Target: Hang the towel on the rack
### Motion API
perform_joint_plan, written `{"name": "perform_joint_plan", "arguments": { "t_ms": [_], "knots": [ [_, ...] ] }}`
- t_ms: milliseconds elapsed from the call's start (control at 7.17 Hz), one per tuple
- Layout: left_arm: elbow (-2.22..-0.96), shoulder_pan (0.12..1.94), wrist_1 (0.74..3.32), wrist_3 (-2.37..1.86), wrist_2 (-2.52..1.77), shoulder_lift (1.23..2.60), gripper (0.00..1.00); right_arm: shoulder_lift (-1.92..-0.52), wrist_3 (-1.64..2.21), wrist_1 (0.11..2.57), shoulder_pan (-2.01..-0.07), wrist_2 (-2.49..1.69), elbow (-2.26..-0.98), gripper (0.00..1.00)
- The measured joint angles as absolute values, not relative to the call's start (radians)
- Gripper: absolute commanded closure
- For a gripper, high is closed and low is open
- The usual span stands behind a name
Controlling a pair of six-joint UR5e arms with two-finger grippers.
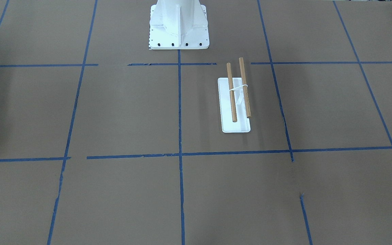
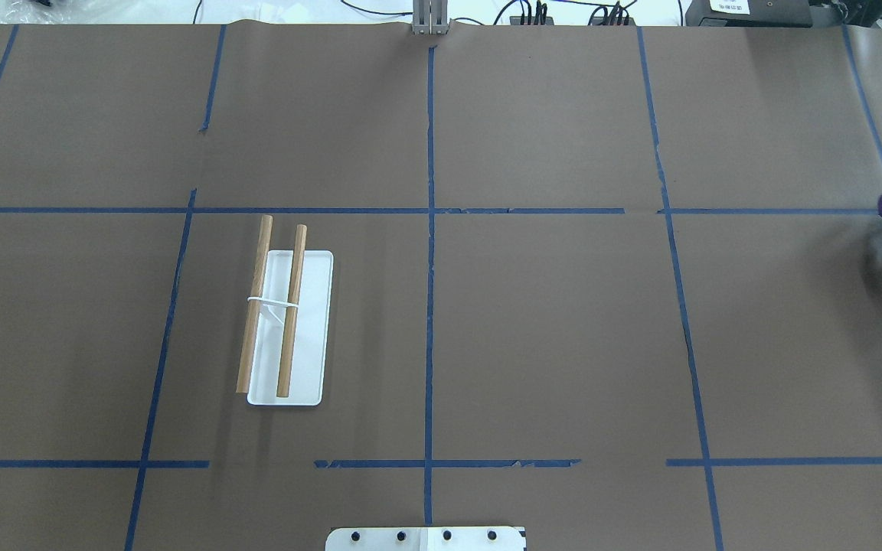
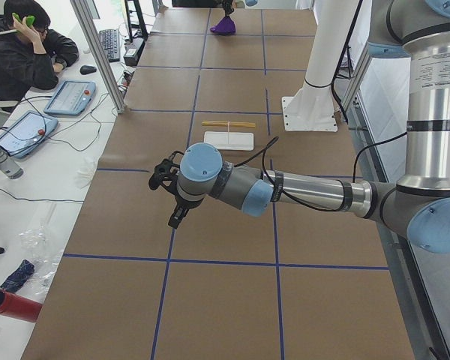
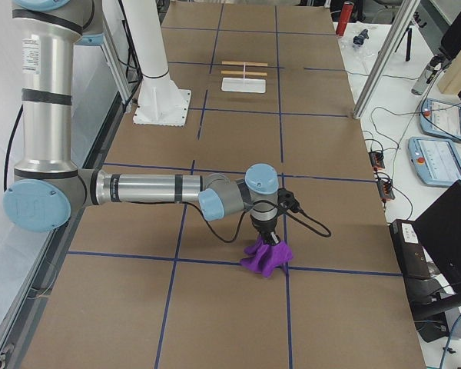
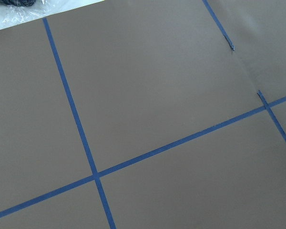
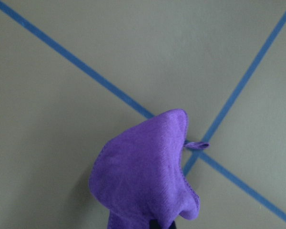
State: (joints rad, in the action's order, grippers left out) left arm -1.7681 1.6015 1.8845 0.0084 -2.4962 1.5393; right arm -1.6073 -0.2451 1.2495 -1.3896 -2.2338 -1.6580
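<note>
The right pincer (image 4: pixel 266 235) points straight down at the far right end of the bench (image 2: pixel 548 329), and the towel (image 6: pixel 148 176) rises to it in a bunched peak. The fingers are nearly buried in cloth, so their gap is not on show. From the way the cloth gathers up to them, I judge them closed on a fold of it. Whether the lowest folds touch the bench or hang just clear I cannot tell. The tag (image 6: pixel 196 145) sticks out sideways from the peak, over a crossing of blue tape (image 6: pixel 86 69).

The left pincer (image 3: pixel 175 216) hangs over the bench toward the left end. Its own camera shows only tape lines, and it is wide open.

The rack (image 2: pixel 311 321) stands on the robot's left half of the bench, well apart from the towel, its two dowels (image 2: pixel 292 306) parallel and both bare.

The towel looks light, soft and quite limp. It will likely sag, fold on itself and swing as it travels, but its fuzzy pile should sit firmly between the fingers, and nothing in it can break. Held by a mid-fold it hangs as a lump, which would be awkward to lay over a dowel. A hold on an edge or at the tag corner would let it fall open into a sheet. The dowels look smooth, so an uneven drape may slide off.
</note>
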Motion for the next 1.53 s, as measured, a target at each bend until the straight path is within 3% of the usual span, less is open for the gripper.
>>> {"name": "perform_joint_plan", "arguments": {
  "t_ms": [698, 1535],
  "knots": [
    [-1.828, 1.477, 1.884, -0.32, -2.484, 1.678, 0.0, -1.311, 0.119, 1.242, -1.287, -2.381, -1.72, 1.0],
    [-1.845, 1.085, 1.97, -0.792, -2.376, 1.961, 0.0, -1.156, 0.412, 1.245, -1.037, -2.348, -1.794, 1.0]
  ]
}}
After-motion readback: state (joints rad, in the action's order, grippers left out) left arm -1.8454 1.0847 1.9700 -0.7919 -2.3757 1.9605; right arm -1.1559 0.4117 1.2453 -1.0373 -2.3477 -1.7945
